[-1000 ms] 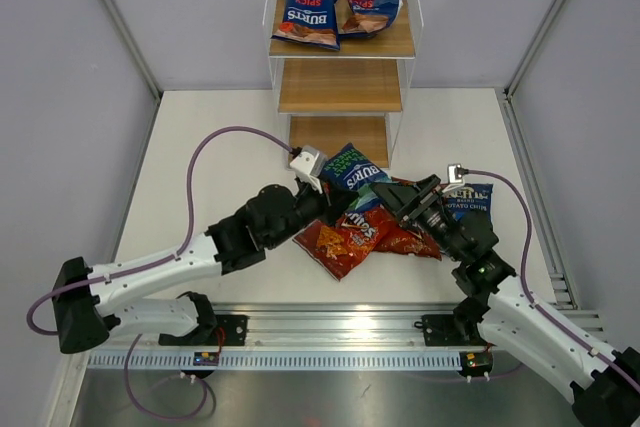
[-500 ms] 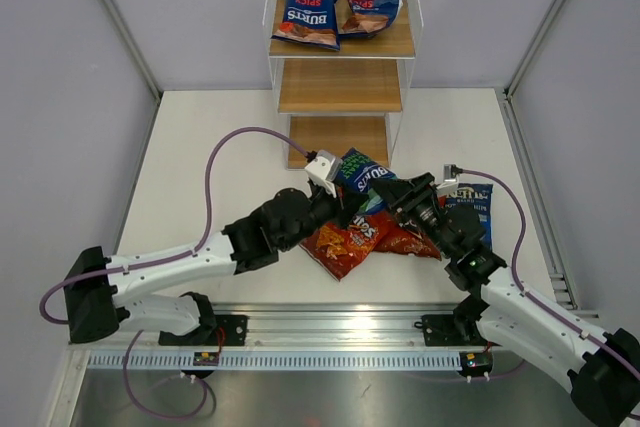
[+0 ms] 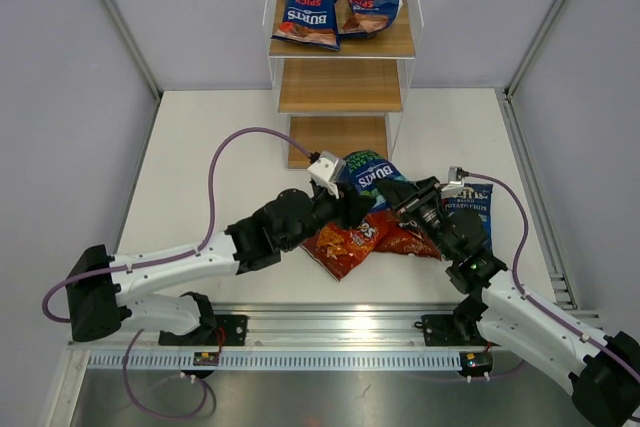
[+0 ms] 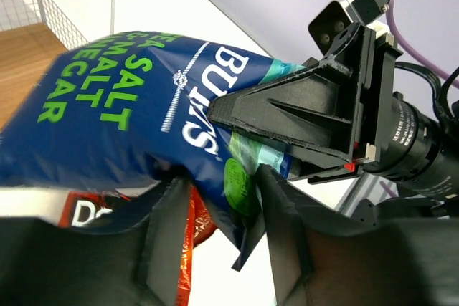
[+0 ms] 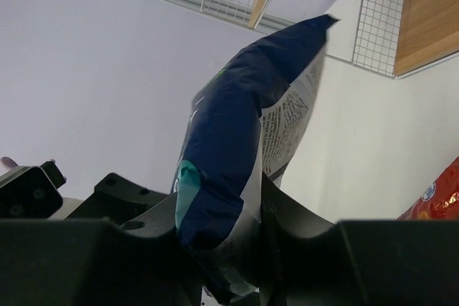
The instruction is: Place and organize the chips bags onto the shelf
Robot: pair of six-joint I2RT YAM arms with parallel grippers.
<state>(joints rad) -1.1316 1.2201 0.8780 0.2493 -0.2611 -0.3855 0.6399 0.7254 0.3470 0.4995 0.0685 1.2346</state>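
The blue bag (image 3: 368,175) is held over the counter (image 3: 220,147) at 6 o'clock from the shelf (image 3: 340,87), pinched in the right claw (image 5: 219,216). The left claw (image 4: 219,231) is set around its lower edge, but whether it grips cannot be told. If the right claw let go now, the bag could be dropped.

A robotics lab's test cell: the left arm (image 3: 170,265) and right arm (image 3: 535,319), trailing purple cables (image 3: 250,130), sit bolted to a metal rail (image 3: 340,325) at a white table (image 3: 200,147) walled by plain grey panels (image 3: 70,97).

A white desk (image 3: 460,127) is enclosed by pale grey walls (image 3: 60,97); a slotted metal rail (image 3: 330,322) is mounted along its near edge.
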